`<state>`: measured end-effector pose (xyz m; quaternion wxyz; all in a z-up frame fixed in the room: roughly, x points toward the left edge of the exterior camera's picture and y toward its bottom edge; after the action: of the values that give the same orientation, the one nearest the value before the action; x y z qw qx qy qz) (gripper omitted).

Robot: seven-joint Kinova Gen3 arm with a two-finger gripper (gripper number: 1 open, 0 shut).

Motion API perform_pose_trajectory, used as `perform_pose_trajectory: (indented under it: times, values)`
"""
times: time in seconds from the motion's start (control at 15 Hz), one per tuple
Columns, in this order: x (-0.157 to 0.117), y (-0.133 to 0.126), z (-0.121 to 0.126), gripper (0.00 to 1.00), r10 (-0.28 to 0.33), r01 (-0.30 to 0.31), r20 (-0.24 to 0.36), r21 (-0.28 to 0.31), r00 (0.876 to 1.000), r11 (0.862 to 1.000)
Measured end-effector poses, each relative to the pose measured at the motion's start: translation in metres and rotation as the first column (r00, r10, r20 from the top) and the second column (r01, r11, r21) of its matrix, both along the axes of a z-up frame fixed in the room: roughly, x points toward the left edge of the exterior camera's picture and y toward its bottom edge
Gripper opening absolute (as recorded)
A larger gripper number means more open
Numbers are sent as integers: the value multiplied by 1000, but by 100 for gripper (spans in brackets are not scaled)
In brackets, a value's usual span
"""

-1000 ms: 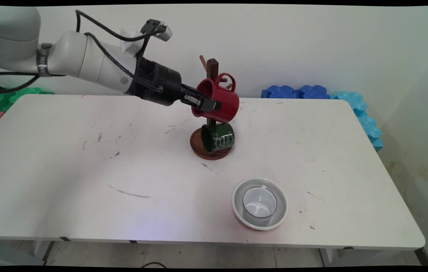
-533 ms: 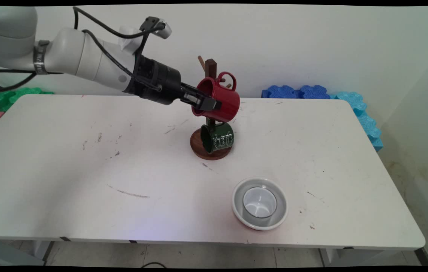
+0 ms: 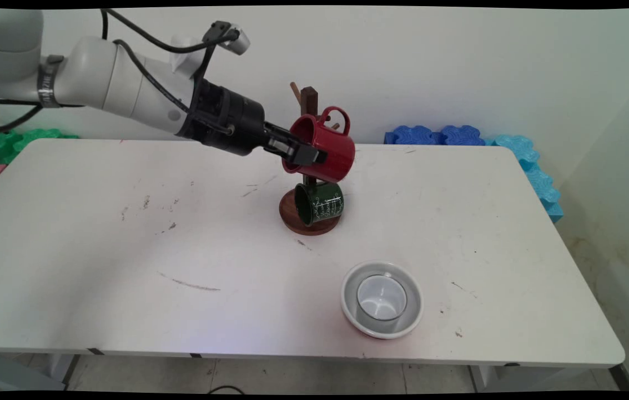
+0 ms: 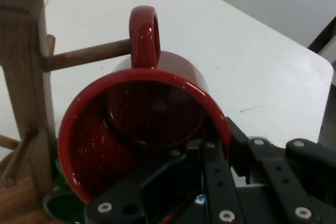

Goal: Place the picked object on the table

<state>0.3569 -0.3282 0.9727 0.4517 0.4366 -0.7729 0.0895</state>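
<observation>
White table (image 3: 97,300), scuffed with dark marks, fills the centre of the frame. Plain pale wall (image 3: 458,61) across the top. Blue foam mats (image 3: 439,135) upper right; green mats (image 3: 20,139), possibly also foam, far left. Tiled floor (image 3: 292,380) along the bottom edge.

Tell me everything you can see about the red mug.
The red mug is glossy, red inside and out, and looks like enamel or ceramic, with one loop handle. It is tipped on its side in the air, mouth toward the arm, above the green mug. The gripper is shut on its rim, one finger inside and one outside. In the hand view its handle is threaded on a peg of the wooden rack.
</observation>
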Motion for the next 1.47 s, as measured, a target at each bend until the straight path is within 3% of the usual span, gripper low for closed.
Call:
perform_pose_trajectory:
  times: [0.73, 1.13, 1.47]
  values:
    - [6, 15, 9, 0, -42, 42, 30, 10, 999, 999]
    - [21, 19, 12, 0, -72, 71, 86, 18, 994, 997]
    - [41, 21, 15, 0, -109, 105, 161, 35, 981, 994]
